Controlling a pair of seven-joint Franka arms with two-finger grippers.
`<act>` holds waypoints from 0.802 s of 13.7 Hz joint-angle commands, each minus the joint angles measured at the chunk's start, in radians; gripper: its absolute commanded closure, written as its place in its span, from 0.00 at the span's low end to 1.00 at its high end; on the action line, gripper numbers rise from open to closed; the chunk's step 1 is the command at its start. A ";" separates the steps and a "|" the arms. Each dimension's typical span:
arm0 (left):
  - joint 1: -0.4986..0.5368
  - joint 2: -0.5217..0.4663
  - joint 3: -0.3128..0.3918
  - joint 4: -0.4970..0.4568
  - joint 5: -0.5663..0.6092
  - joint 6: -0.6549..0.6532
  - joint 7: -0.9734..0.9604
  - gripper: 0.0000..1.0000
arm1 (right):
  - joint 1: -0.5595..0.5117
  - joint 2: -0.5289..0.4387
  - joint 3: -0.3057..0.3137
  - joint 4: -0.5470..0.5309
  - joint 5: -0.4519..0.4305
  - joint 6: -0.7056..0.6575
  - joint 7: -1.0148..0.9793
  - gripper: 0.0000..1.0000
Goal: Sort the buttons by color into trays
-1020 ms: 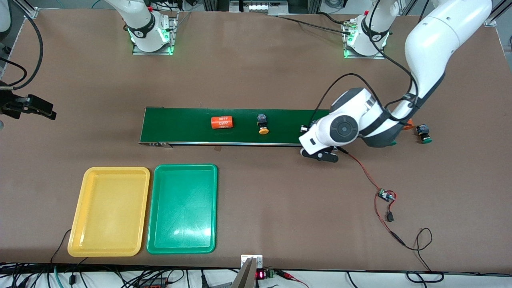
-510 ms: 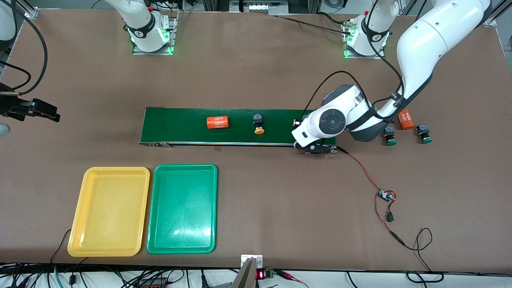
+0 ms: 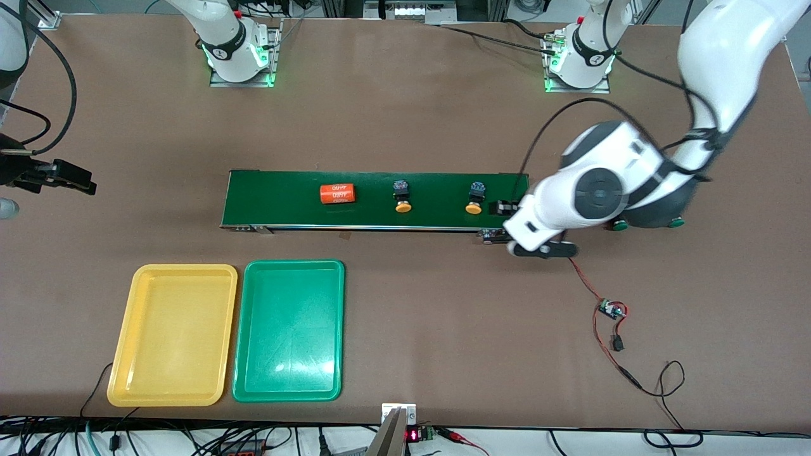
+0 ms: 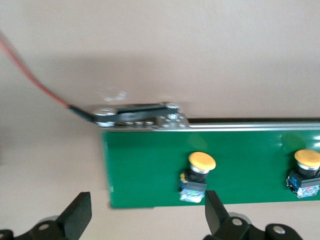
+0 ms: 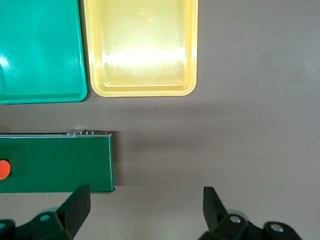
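Note:
Two orange-yellow buttons lie on the dark-green conveyor belt (image 3: 285,202), one near its middle (image 3: 402,196) and one (image 3: 474,197) closer to the left arm's end. My left gripper (image 3: 504,207) is open and empty over that end of the belt. In the left wrist view, the left gripper (image 4: 146,220) is beside the closer button (image 4: 197,173), with the other button (image 4: 305,172) farther along. Two green buttons (image 3: 619,224) (image 3: 676,222) show only their caps under the left arm. The yellow tray (image 3: 172,334) and the green tray (image 3: 289,330) lie side by side, empty. My right gripper (image 3: 79,183) waits open.
An orange cylinder with white print (image 3: 337,193) lies on the belt toward the right arm's end. A small circuit board (image 3: 611,310) with a red wire (image 3: 580,272) lies on the table near the left arm's end. The right wrist view shows the belt's end (image 5: 55,162) and both trays (image 5: 145,45) (image 5: 40,50).
My left gripper has drawn back from the belt toward the left arm's end, and a second orange-yellow button now shows on the belt. The cylinder and first button have shifted toward the right arm's end.

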 commanded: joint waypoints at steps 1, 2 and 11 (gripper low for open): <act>0.007 0.007 0.018 0.098 0.024 -0.104 0.125 0.00 | -0.004 0.007 0.001 -0.003 0.020 0.012 0.013 0.00; 0.039 0.007 0.019 0.109 0.051 -0.115 0.203 0.00 | -0.002 0.007 0.001 -0.003 0.040 0.012 0.012 0.00; -0.105 -0.294 0.724 -0.080 -0.293 -0.023 0.804 0.00 | 0.006 -0.077 0.002 -0.154 0.074 0.107 0.012 0.00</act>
